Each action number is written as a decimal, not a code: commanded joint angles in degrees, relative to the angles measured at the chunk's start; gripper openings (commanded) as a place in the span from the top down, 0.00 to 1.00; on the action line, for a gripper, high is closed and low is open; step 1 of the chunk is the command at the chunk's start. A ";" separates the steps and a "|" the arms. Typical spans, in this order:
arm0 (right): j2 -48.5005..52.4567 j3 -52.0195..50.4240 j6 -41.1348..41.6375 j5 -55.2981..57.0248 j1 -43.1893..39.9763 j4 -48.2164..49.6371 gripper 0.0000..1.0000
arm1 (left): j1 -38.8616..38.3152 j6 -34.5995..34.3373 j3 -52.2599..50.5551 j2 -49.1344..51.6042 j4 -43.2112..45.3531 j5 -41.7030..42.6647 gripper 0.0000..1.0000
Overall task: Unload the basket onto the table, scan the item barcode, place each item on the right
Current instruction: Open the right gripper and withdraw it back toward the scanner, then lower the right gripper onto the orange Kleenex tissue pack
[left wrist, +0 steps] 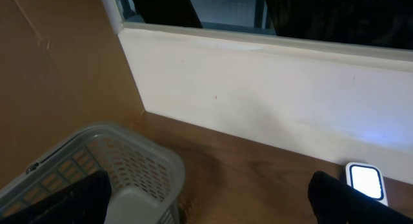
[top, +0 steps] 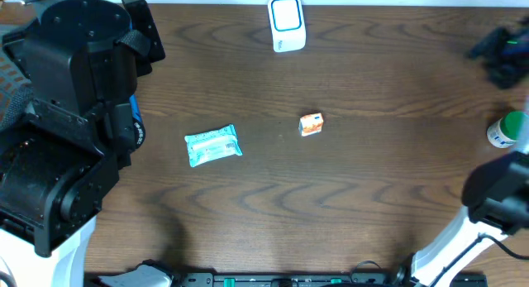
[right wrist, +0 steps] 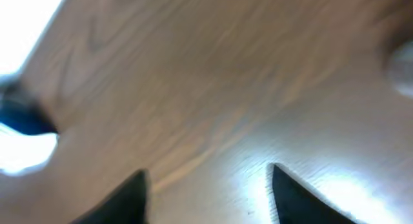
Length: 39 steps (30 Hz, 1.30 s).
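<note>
**A:** Which item goes to the scanner (top: 287, 24)?

**B:** I can't tell yet, as nothing is held. The small orange box (top: 311, 124) sits mid-table, almost straight near of the scanner, which stands at the far edge. The blue packet (top: 213, 145) lies to the box's left, well apart from it. Its long axis runs left to right with a slight tilt. A green-capped bottle (top: 506, 130) is at the right edge.

**A:** And the jaws?

**B:** Both pairs are apart and empty. The right gripper (right wrist: 210, 198) shows only blurred bare table (right wrist: 193, 88) between its fingertips. The left gripper (left wrist: 206, 195) is spread wide and faces the wall (left wrist: 258, 95) over a basket (left wrist: 129, 159), with the scanner low at the right of its view.

**A:** So which arm is nearer?

**B:** For the bottle I'd judge the right arm, which it lies just beside. The box lies left of that arm, roughly between the two arms. The packet is closer to the left arm, whose jaws point away from it. The box is too small for me to read a long axis.
</note>
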 commanded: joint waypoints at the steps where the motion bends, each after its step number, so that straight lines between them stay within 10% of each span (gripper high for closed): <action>1: 0.48 -3.19 -1.36 -0.94 6.78 1.64 0.56 | 0.33 -0.74 0.28 -0.52 -0.15 -0.31 0.02; 5: 0.50 -8.02 -5.42 -0.33 16.04 6.38 0.40 | 0.33 -0.74 0.28 -0.52 -0.15 -0.31 0.02; 10: 0.55 -13.62 -6.88 4.04 24.76 11.54 0.55 | 0.33 -0.74 0.28 -0.52 -0.15 -0.33 0.02; 22: 0.68 -20.70 -7.48 4.48 36.57 18.16 0.52 | 0.33 -0.74 0.28 -0.52 -0.15 -0.33 0.02; 27: 0.72 -23.78 -8.15 4.55 39.39 21.33 0.35 | 0.33 -0.74 0.28 -0.52 -0.15 -0.31 0.02; 39: 0.76 -27.71 -8.15 4.55 42.49 23.08 0.50 | 0.33 -0.74 0.28 -0.52 -0.15 -0.33 0.02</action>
